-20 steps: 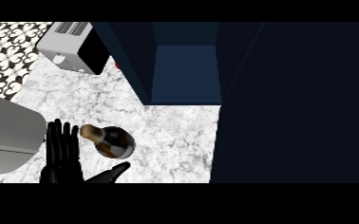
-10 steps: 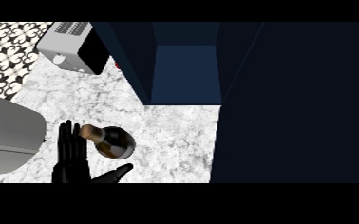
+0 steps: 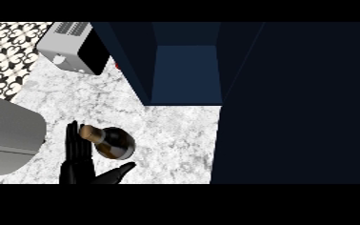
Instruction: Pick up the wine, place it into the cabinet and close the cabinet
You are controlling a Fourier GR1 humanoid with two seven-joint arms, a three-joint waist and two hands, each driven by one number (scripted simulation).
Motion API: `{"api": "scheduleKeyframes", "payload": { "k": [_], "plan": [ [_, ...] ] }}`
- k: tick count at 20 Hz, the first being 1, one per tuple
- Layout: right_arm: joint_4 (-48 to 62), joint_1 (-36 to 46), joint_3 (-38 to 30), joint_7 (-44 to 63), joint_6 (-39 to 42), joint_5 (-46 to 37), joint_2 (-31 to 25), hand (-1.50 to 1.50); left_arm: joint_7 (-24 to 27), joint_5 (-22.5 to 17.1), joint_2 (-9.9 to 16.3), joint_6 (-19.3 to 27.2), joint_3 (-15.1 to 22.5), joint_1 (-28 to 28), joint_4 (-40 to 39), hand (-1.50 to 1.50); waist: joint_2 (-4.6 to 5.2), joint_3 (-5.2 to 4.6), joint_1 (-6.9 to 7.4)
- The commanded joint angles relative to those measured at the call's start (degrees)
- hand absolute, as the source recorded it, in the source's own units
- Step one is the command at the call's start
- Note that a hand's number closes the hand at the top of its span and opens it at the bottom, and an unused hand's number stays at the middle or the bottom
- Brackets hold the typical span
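On the marble worktop (image 3: 169, 128), the hand (image 3: 79, 164) stood with fingers (image 3: 73, 140) straight and thumb spread wide, holding nothing. Just right of the fingers, not touching them, stood the wine bottle (image 3: 112, 143). Farther right and beyond gaped the open cabinet (image 3: 186, 74).

The hand (image 3: 79, 164) was cut off at the wrist below; the wine's neck hid part of its fingers.
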State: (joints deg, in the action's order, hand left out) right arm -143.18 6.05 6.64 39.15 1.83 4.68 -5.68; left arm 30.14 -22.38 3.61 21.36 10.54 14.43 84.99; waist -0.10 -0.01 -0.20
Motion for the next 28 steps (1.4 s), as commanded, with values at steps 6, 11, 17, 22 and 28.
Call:
{"api": "scheduleKeyframes", "payload": {
  "k": [6, 11, 17, 22, 28],
  "plan": [
    [-6.7, -0.2, 0.2, 3.8, -0.1, 2.6, 0.5, -1.5, 4.2, -0.9, -1.0, -4.5, -4.5, -5.9, -11.7, -1.5, 0.05, -0.02, -0.03],
    [-6.6, -2.6, 0.3, 1.0, 1.3, 2.3, 1.0, -1.5, 3.9, -0.8, -1.9, -4.9, -4.8, -6.8, -12.4, -1.5, 0.03, 0.0, 0.07],
    [-8.5, 2.6, -2.5, 6.6, -0.1, 3.7, -0.7, -1.5, 6.6, -2.0, -3.6, -7.9, -6.4, -10.4, -19.3, -1.5, 0.03, -0.03, -0.09],
    [-11.0, -1.0, 2.1, 7.0, -0.3, 0.9, 0.8, -1.5, 9.0, -2.6, -3.6, -9.8, -7.4, -10.5, -20.8, -1.5, -0.02, -0.04, -0.18],
    [-6.2, -2.2, -4.1, 2.1, 2.7, 6.0, -0.6, -1.5, 9.8, -4.8, -3.0, -17.2, -7.0, -14.7, -26.0, 1.5, 0.07, 0.0, -0.24]
  ]
}}
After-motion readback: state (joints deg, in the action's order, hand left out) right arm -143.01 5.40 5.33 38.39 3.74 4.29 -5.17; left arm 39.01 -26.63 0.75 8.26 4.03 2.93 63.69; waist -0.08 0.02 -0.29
